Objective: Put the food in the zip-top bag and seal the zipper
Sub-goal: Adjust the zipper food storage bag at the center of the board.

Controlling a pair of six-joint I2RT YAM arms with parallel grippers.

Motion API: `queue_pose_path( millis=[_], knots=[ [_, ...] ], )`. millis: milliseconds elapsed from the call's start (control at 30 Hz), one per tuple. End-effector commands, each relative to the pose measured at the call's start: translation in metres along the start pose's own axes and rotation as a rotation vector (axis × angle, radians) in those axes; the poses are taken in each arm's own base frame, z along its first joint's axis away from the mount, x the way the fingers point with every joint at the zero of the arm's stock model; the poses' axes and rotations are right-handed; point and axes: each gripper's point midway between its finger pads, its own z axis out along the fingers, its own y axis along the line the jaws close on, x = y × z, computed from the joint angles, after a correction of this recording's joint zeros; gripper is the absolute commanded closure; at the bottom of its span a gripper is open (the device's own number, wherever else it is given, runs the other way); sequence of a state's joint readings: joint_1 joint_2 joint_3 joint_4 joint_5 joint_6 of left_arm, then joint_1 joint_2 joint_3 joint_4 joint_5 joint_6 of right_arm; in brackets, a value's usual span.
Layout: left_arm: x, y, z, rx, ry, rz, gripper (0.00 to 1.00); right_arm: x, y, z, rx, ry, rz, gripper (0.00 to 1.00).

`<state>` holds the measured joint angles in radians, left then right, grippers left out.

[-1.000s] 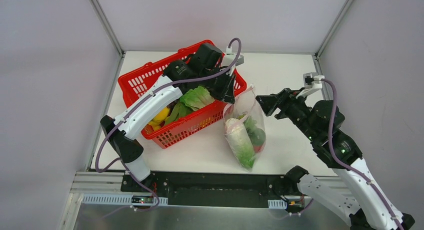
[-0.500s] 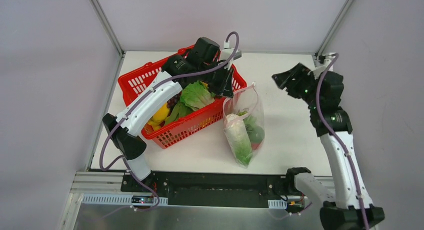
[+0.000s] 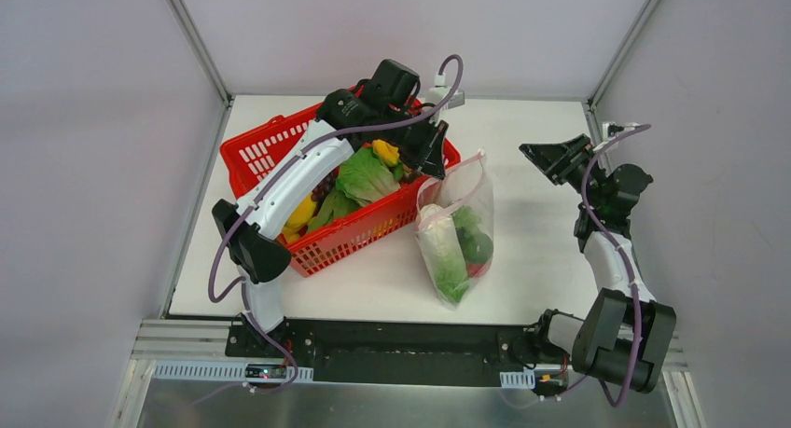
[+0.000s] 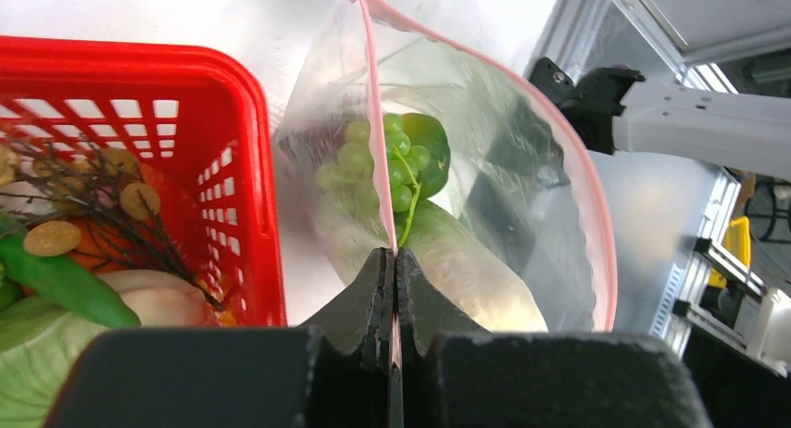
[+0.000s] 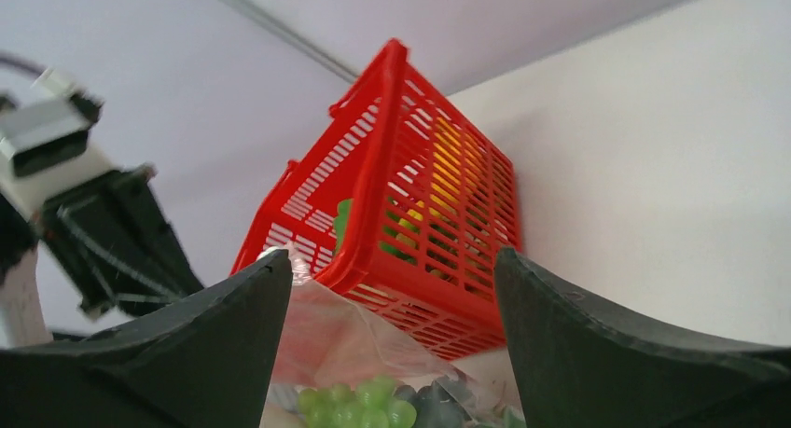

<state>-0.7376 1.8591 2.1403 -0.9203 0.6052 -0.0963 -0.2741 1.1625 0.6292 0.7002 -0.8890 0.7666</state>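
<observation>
Pinching zipper (image 4: 371, 111) w/ left fingers (image 4: 362, 302); right fingers (image 5: 187, 353) spread wide, off bag (image 3: 466, 190).

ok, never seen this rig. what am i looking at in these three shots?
Two robot arms are bolted at the near edge of a table. The wide picture is from a fixed camera above and behind them; the other two come from a camera on each wrist. On the table stand a red basket of plastic food and a clear bag holding grapes and greens. The left claw is shut on the bag's pink zipper, holding the mouth up. The right claw is open, empty, off to the side.
</observation>
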Motion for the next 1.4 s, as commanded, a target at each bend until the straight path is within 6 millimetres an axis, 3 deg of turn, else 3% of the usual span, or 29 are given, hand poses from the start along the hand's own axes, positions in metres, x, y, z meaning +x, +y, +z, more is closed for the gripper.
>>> queue_pose_path(
  millis=[0,233,467,767,867,1133,1300,1333,1367],
  knots=[
    [-0.022,-0.026,-0.019,0.107,-0.079,0.087,1.00,0.002,0.078,-0.014,-0.340,0.052,-0.441,0.18],
    [-0.030,-0.032,-0.017,0.153,-0.104,0.118,1.00,0.035,0.082,-0.027,-0.507,0.246,-0.477,0.20],
    [-0.028,-0.035,-0.018,0.168,-0.099,0.119,1.00,0.062,0.073,-0.016,-0.566,0.378,-0.476,0.22],
    [-0.024,-0.035,-0.015,0.182,-0.090,0.117,1.00,0.093,0.085,-0.011,-0.668,0.496,-0.525,0.25],
    [-0.024,-0.034,-0.015,0.183,-0.089,0.119,1.00,0.094,0.085,-0.011,-0.670,0.494,-0.537,0.36],
    [-0.019,-0.034,-0.015,0.180,-0.076,0.117,1.00,0.075,0.090,-0.002,-0.642,0.434,-0.476,0.99],
    [-0.021,-0.031,-0.018,0.149,-0.086,0.112,1.00,0.066,0.097,-0.008,-0.628,0.376,-0.481,1.00],
    [-0.022,-0.029,-0.019,0.134,-0.090,0.101,0.98,0.063,0.098,-0.010,-0.618,0.350,-0.482,1.00],
    [-0.023,-0.026,-0.019,0.113,-0.097,0.085,0.87,0.058,0.098,-0.012,-0.608,0.324,-0.483,1.00]
  ],
)
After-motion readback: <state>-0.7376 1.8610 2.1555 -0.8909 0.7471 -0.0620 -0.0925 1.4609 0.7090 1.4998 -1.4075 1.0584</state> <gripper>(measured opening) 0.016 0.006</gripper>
